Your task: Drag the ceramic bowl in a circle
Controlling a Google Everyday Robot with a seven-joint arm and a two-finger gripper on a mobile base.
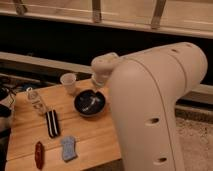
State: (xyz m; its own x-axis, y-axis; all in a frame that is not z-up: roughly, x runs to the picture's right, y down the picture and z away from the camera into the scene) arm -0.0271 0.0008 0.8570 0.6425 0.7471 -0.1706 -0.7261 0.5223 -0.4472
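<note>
The dark ceramic bowl (90, 104) sits on the wooden table (95, 137), near its right side. My gripper (95, 90) reaches down from the white wrist (103, 67) toward the bowl's far rim but hangs well above it. The large white arm body (155, 110) fills the right of the view and hides the table's right edge.
A white paper cup (68, 82) stands just left of and behind the bowl. A clear bottle (37, 101) stands further left. A black striped object (52, 123), a blue sponge (68, 148) and a red object (39, 154) lie nearer the front. A dark wall runs behind the table.
</note>
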